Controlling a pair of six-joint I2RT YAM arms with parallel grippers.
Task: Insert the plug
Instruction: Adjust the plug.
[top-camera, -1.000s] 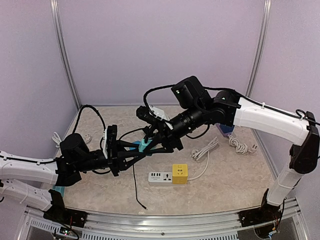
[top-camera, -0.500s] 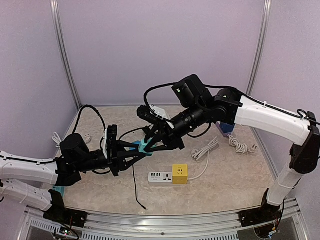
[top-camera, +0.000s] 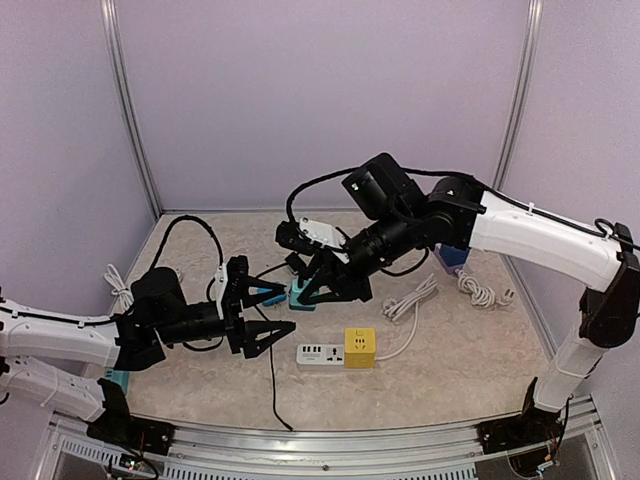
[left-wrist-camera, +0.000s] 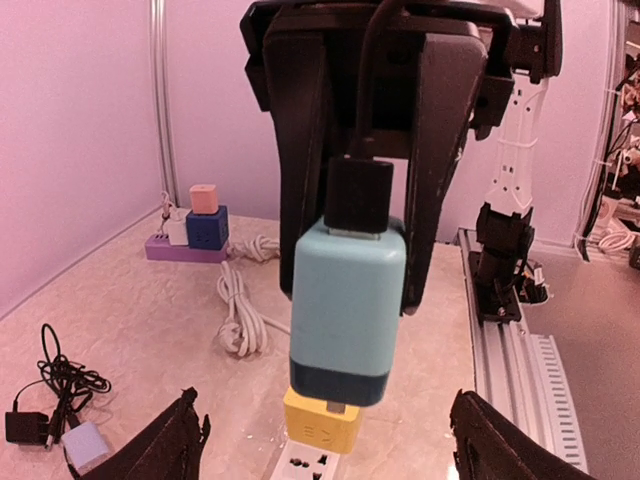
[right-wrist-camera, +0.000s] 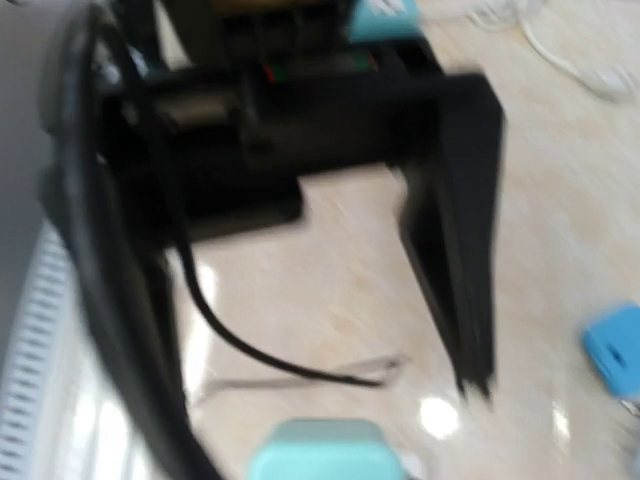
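A light blue plug (left-wrist-camera: 348, 310) with a dark lower band hangs above the table, a black cable (left-wrist-camera: 365, 90) running out of its top. My right gripper (left-wrist-camera: 355, 298) is shut on it, a black finger on each side. Straight below stands a yellow cube (left-wrist-camera: 320, 422) on the white power strip (left-wrist-camera: 303, 466). My left gripper (left-wrist-camera: 335, 450) is open, its fingertips (left-wrist-camera: 172, 440) wide apart and clear of the plug. From above, the plug (top-camera: 300, 294) sits in the right gripper (top-camera: 306, 290), the left gripper (top-camera: 268, 320) just left of it, and the strip (top-camera: 318, 355) lies in front.
A purple strip (left-wrist-camera: 185, 246) with blue and pink cubes lies at the back right. White coiled cords (top-camera: 410, 298) (top-camera: 482, 290) lie right of the yellow cube (top-camera: 360, 347). A small blue block (top-camera: 268, 297) sits by the left gripper. A black charger with cable (left-wrist-camera: 40, 400) lies at the back.
My left gripper has opened, let go of the plug and drawn back a little. My right gripper has closed on the plug, which has shifted slightly right.
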